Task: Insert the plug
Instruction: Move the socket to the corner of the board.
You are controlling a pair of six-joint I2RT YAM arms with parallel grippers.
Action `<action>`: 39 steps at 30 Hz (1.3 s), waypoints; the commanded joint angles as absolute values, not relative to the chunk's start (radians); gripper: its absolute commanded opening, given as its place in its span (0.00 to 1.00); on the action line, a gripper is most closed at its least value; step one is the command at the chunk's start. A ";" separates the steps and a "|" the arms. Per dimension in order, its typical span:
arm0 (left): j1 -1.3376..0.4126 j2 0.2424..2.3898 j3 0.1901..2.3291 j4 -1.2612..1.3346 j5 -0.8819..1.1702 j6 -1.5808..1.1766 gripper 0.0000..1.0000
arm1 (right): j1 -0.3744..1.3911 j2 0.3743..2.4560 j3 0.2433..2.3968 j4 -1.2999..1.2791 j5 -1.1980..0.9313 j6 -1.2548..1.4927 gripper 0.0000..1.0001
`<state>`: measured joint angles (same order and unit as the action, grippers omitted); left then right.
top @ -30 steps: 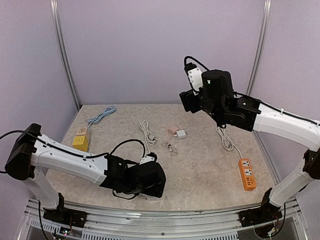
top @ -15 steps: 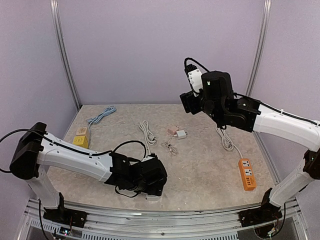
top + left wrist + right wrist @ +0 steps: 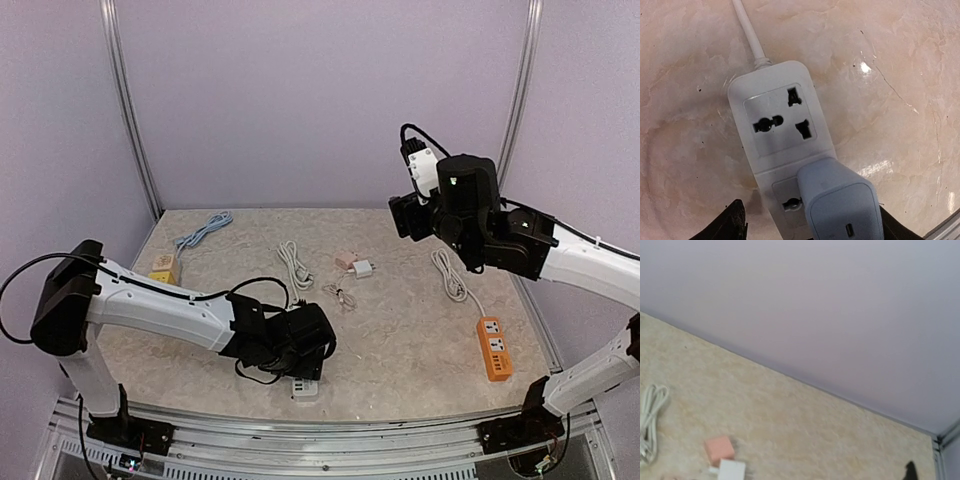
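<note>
L claw [image 3: 812, 226] low over tabletop [image 3: 905, 90], jaws apart astride white charger plug [image 3: 840, 205]; one finger clear of it, other hard to judge. Plug sits on pwr strip [image 3: 775, 125] socket right under claw, full seating unclear. Spare socket + cord lie ahead of claw. R claw [image 3: 402, 218] up in air, open, holding nothing.

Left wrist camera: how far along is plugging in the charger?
Apparently done: the charger sits on the lower socket of the white power strip, with the upper socket free. How deep it is seated is hidden. In hand: the left fingers straddle the charger, one of them clear of it. Left: close on the charger, confirm it's seated and pull back. The right fingers hang raised, holding nothing.
</note>
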<state>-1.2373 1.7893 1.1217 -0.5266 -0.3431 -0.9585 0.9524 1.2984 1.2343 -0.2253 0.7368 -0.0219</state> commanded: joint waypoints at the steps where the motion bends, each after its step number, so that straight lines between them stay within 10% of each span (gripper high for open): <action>1: -1.200 1.830 1.156 -0.582 -0.332 -0.986 0.73 | 0.948 1.233 1.189 -0.275 0.779 -0.003 0.84; 39: -0.975 1.886 1.171 -0.511 -0.294 -0.853 0.55 | 0.948 1.168 1.133 -0.279 0.788 -0.003 0.94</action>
<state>-1.0122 1.8488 1.1473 -0.5270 -0.2974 -0.9119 0.9524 1.1851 1.1503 -0.2691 0.7834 -0.0101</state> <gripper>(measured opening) 0.549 0.901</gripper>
